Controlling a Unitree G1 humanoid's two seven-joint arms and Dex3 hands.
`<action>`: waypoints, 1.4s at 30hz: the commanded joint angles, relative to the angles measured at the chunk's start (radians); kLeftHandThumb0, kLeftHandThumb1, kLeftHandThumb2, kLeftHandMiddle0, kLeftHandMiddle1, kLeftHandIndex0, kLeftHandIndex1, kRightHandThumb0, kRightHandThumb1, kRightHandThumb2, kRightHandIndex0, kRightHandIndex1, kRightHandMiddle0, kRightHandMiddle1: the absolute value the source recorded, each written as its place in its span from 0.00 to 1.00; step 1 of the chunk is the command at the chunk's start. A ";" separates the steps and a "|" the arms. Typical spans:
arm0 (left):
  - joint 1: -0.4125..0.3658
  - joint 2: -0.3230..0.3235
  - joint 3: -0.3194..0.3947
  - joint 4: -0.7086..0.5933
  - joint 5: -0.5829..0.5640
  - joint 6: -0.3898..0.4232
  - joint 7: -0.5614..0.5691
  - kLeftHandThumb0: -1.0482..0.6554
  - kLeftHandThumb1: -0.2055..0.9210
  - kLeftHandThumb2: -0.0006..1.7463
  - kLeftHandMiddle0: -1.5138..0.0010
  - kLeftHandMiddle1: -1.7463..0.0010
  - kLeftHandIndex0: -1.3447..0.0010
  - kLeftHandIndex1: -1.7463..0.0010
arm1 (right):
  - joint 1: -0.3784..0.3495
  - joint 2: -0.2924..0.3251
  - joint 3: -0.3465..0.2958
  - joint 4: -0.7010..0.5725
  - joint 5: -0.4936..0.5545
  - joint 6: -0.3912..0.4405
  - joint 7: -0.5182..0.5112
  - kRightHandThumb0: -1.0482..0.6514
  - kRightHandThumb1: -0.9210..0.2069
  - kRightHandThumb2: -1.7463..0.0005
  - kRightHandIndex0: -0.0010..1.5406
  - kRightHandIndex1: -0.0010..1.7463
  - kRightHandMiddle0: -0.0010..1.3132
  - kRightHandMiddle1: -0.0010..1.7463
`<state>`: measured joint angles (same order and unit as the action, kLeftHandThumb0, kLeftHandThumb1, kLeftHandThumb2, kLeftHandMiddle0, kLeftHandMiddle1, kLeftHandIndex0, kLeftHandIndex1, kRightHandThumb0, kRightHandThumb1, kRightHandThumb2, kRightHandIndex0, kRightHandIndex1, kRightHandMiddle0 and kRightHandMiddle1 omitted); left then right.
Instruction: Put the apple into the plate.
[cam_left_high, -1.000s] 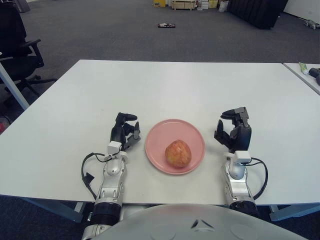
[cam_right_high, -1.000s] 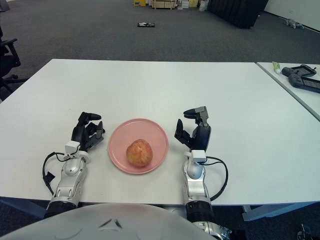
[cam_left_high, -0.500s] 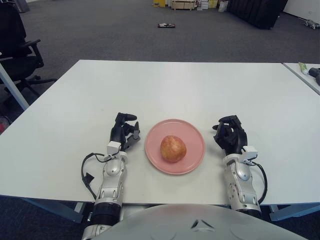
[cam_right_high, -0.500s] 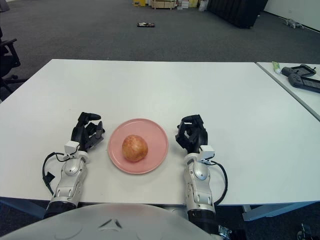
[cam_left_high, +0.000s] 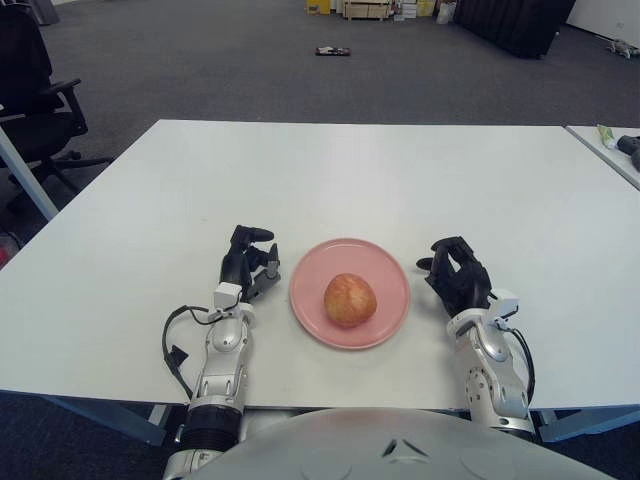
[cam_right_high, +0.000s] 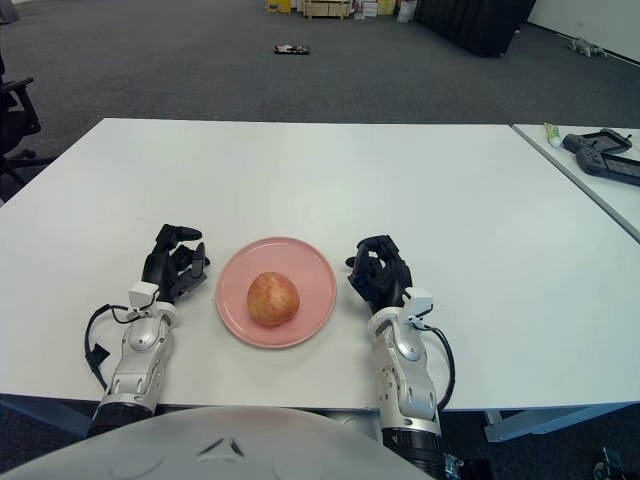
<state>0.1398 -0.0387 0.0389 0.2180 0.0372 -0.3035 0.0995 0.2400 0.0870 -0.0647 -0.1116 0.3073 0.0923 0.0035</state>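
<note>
One round red-yellow apple (cam_left_high: 350, 299) is sitting inside the pink round plate (cam_left_high: 385, 268) — you're keeping the right hand (cam_left_high: 459, 281), fingers curled and empty, clear of its rim; left hand (cam_left_high: 246, 265) idling beside it.

White counter (cam_left_high: 330, 170) fills the near and middle of the scene, its far edge straight. Beyond it, dark grey carpet floor (cam_left_high: 220, 70) runs to the far end of the room. Black office chair (cam_left_high: 35, 85) at far left, beside the counter's left corner. Second white table (cam_right_high: 580, 165) at right, separated by a narrow gap. Far end: stacked boxes or pallets (cam_left_high: 365, 9) and a dark bulky unit (cam_left_high: 515, 22). Small dark object (cam_left_high: 333, 50) on the floor, type unclear. Even, diffuse light.
</note>
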 joint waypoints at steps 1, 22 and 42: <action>0.002 0.005 -0.001 0.002 0.004 0.021 -0.001 0.39 0.80 0.48 0.62 0.02 0.76 0.00 | -0.003 0.003 -0.025 -0.032 0.093 0.107 0.025 0.38 0.31 0.42 0.64 1.00 0.32 1.00; 0.005 0.006 -0.001 -0.006 0.004 0.026 -0.003 0.39 0.78 0.50 0.62 0.02 0.75 0.00 | -0.044 0.080 -0.173 -0.127 0.574 0.436 -0.297 0.38 0.30 0.44 0.58 1.00 0.31 1.00; 0.005 -0.001 0.002 -0.004 -0.008 0.024 -0.006 0.39 0.81 0.48 0.63 0.02 0.76 0.00 | 0.001 -0.014 0.056 0.001 -0.141 -0.045 -0.239 0.38 0.32 0.42 0.62 1.00 0.32 1.00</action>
<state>0.1438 -0.0400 0.0396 0.2053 0.0349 -0.2872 0.0994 0.2427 0.0864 -0.0256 -0.1541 0.2566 0.1206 -0.2255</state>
